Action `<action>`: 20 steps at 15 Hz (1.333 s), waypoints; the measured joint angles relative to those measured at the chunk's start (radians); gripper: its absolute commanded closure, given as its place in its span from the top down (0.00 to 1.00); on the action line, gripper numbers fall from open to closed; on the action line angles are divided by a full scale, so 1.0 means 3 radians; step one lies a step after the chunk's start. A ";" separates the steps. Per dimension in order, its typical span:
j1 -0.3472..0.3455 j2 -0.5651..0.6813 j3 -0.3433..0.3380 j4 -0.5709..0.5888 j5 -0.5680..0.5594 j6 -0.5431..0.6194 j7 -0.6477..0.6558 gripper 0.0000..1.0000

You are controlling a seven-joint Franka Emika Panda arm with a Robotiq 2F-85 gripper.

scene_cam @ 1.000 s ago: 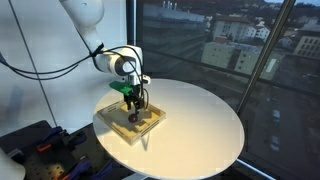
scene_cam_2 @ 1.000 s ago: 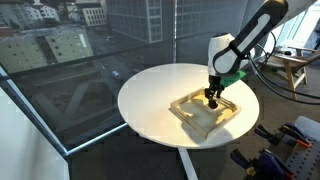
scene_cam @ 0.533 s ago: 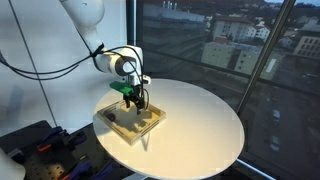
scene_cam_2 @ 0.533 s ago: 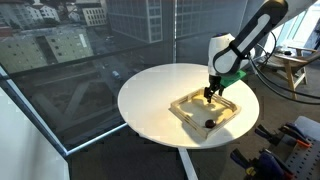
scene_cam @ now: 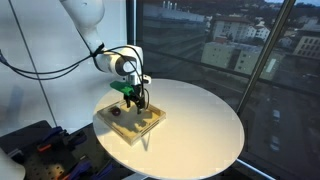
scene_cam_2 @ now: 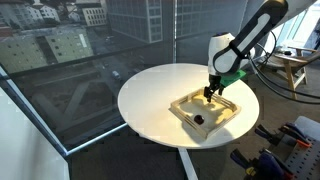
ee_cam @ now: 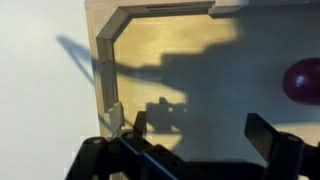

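Open tool [ee_cam: 195, 140] hovering empty over a wooden tray

The tool is hanging just above the tray [ee_cam: 106, 70], its fingers [ee_cam: 266, 133] spread wide and nothing between them. The dark ball [ee_cam: 304, 80] is lying loose on the tray floor, off to one side and apart from the fingers. So the ball is sitting inside the tray, ungripped. The wrist view is showing the finger gap and the ball's reddish tint. Only an exterior view is showing the tray resting near the edge of the round white worktop [scene_cam_2: 150, 95].
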 measured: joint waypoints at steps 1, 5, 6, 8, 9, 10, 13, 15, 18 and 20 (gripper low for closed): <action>0.0000 -0.0007 -0.0002 0.0003 0.0000 0.0000 0.0000 1.00; 0.0000 -0.0070 -0.0006 0.0007 0.0000 0.0000 0.0000 1.00; 0.0000 -0.0092 -0.0006 0.0007 0.0001 0.0000 0.0000 1.00; 0.0000 -0.0139 -0.0006 0.0007 0.0002 -0.0005 0.0001 1.00; 0.0000 -0.0165 -0.0006 0.0006 0.0002 -0.0010 0.0001 1.00; 0.0000 -0.0191 -0.0006 0.0005 0.0002 -0.0016 0.0001 1.00; 0.0000 -0.0276 -0.0006 0.0002 0.0002 -0.0053 0.0012 1.00; 0.0000 -0.0332 -0.0005 -0.0002 0.0002 -0.0096 0.0039 1.00; 0.0000 -0.0423 -0.0005 -0.0008 0.0004 -0.0198 0.0076 1.00; 0.0000 -0.0487 -0.0004 -0.0014 0.0004 -0.0263 0.0104 1.00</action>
